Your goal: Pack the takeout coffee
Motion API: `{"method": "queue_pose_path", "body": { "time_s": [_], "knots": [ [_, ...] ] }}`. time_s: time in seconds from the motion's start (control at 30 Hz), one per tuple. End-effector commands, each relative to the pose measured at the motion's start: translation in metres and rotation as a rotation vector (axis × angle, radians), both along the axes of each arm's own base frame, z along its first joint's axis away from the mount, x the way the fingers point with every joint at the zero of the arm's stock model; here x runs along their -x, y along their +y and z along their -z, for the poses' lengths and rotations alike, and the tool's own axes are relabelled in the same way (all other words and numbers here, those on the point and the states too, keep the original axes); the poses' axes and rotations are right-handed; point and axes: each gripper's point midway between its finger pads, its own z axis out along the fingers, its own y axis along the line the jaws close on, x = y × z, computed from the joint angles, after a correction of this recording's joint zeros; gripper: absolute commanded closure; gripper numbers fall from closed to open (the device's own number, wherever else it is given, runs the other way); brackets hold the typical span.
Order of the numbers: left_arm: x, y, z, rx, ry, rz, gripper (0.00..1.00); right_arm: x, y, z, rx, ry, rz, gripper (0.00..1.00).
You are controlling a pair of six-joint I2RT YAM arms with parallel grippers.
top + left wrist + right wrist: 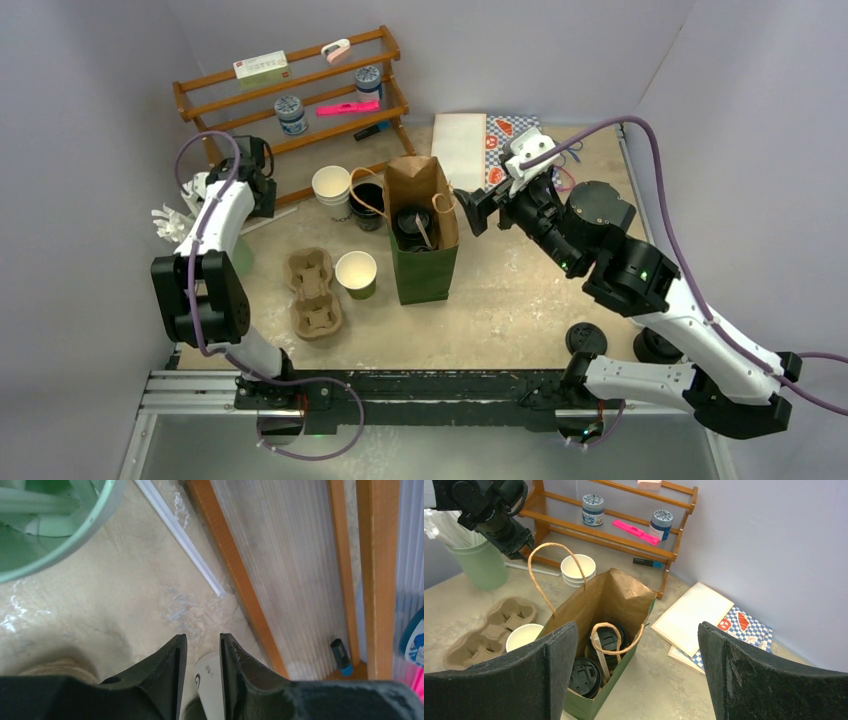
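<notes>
The paper bag stands open mid-table. Inside it are two cups with black sip lids and a white stick; the bag hides their walls, so I cannot tell which is the takeout coffee. My right gripper hangs open just right of the bag's mouth, with nothing between its fingers. My left gripper points at the table in front of the wooden rack. Its jaws stand a narrow gap apart. Nothing lies between them; a grip does not show.
A lidless green cup and a cardboard cup carrier sit left of the bag. White cups and a black cup stand behind. A mint holder of straws, a straw on the table, the rack, papers and a loose black lid are around.
</notes>
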Motion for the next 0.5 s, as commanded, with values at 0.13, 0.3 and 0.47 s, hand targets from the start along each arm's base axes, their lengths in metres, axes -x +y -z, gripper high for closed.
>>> {"method": "queue_pose_path", "body": {
  "time_s": [0.13,0.3,0.47],
  "knots": [
    [-0.028,0.023,0.023,0.043,-0.066,-0.120,0.72,-0.007,-0.005,-0.010,0.035,-0.054,0.035,0.11],
    [-0.027,0.029,0.055,0.101,0.044,-0.154,0.70,-0.009,-0.002,-0.010,0.041,-0.060,0.040,0.11],
    [-0.034,0.033,0.068,0.117,0.062,-0.175,0.67,-0.014,-0.002,-0.010,0.066,-0.075,0.057,0.11]
  ]
}}
